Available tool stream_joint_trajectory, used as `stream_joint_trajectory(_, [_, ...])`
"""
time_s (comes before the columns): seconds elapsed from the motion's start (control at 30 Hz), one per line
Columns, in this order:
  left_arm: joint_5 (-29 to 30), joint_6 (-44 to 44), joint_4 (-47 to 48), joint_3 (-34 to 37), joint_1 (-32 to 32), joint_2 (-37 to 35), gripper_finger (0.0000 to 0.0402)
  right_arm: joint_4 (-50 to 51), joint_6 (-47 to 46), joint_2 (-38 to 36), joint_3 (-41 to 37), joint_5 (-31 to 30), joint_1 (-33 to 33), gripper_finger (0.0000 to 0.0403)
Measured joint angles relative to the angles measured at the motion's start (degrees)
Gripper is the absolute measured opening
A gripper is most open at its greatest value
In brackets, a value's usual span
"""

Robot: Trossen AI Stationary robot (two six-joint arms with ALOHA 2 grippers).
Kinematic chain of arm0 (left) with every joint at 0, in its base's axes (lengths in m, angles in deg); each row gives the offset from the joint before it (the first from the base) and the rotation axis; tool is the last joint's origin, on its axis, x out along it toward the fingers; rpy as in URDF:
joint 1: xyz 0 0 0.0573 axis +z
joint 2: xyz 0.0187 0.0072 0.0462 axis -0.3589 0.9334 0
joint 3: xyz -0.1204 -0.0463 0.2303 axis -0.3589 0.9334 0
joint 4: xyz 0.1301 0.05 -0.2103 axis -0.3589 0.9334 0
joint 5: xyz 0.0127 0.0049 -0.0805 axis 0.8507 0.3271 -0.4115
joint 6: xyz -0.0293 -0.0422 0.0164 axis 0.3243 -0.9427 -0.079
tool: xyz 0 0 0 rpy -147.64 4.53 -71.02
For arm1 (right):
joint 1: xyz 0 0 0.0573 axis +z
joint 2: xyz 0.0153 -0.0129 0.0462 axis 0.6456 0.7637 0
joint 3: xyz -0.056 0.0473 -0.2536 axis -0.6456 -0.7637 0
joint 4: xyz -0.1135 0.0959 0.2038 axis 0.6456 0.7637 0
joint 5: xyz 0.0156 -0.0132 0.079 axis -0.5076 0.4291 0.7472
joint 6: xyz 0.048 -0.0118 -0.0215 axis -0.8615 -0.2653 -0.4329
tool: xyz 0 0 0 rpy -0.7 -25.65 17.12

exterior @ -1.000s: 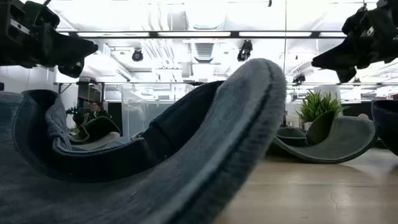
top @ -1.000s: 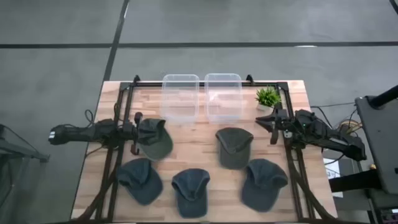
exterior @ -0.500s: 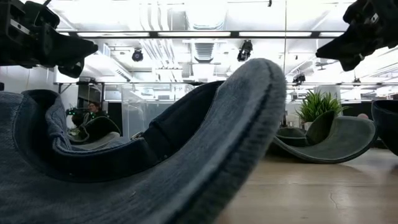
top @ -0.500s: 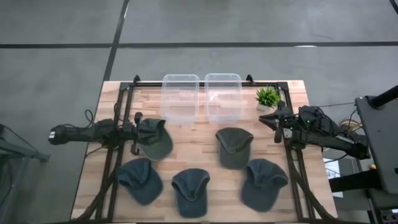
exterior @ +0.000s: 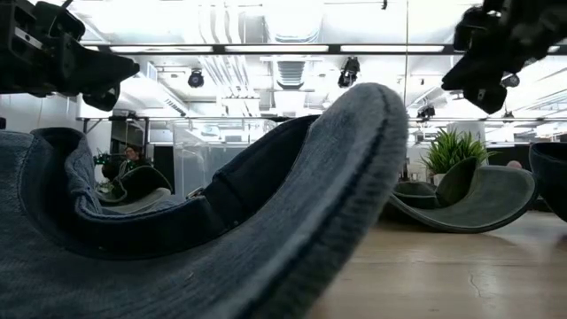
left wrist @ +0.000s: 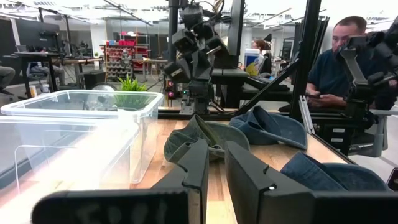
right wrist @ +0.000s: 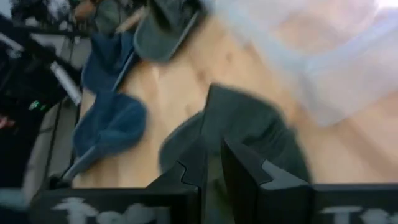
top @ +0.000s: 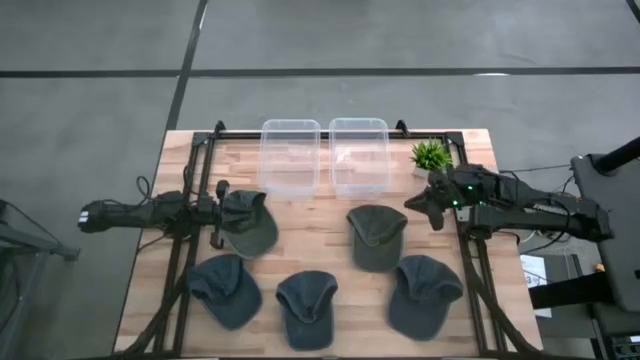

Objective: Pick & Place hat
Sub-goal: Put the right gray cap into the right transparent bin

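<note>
Five dark hats lie on the wooden desk (top: 300, 235): one at about nine o'clock (top: 250, 222), one just right of centre (top: 377, 236), and three along the six o'clock edge (top: 226, 290) (top: 307, 308) (top: 425, 295). The left hand (top: 214, 213) rests at the nine o'clock hat's edge, its fingers (left wrist: 242, 177) drawn narrow with nothing between them. The right hand (top: 432, 203) hovers at three o'clock, beside the centre hat, fingers (right wrist: 245, 177) likewise narrow and empty. Two clear bins (top: 290, 155) (top: 359, 152) and a small plant (top: 431, 156) sit toward twelve o'clock.
</note>
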Motion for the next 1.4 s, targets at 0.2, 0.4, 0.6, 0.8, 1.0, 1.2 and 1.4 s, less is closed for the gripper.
stream_joint_trajectory(0.2, [0.0, 0.0, 0.0, 0.02, 0.0, 0.02, 0.0048, 14.25, -5.65, 11.52, 10.09, 1.44, 3.14, 0.0034])
stream_joint_trajectory(0.4, [0.0, 0.0, 0.0, 0.01, 0.0, 0.01, 0.0048, 24.09, -15.22, 17.96, 15.7, 2.28, 6.15, 0.0034])
stream_joint_trajectory(0.6, [0.0, 0.0, 0.02, 0.0, -0.02, 0.0, 0.0048, 24.12, -23.48, 18.95, 15.51, 3.74, 8.47, 0.0035])
stream_joint_trajectory(0.8, [0.0, 0.0, 0.33, 0.02, -0.02, 0.0, 0.0048, 24.09, -30.78, 18.9, 15.44, 6.21, 11.01, 0.0057])
stream_joint_trajectory(1.0, [-0.02, 0.02, 1.21, 0.01, -0.02, 0.0, 0.0048, 24.09, -35.0, 19.43, 15.08, 6.16, 12.34, 0.0096])
stream_joint_trajectory(1.2, [-0.07, 0.04, 1.75, 0.0, -0.06, 0.13, 0.0048, 24.12, -38.71, 19.97, 14.26, 5.43, 12.33, 0.0139])
stream_joint_trajectory(1.4, [-0.08, 0.04, 1.79, 0.01, -0.06, 0.26, 0.0048, 23.98, -43.02, 20.75, 12.6, 2.51, 12.33, 0.0175])
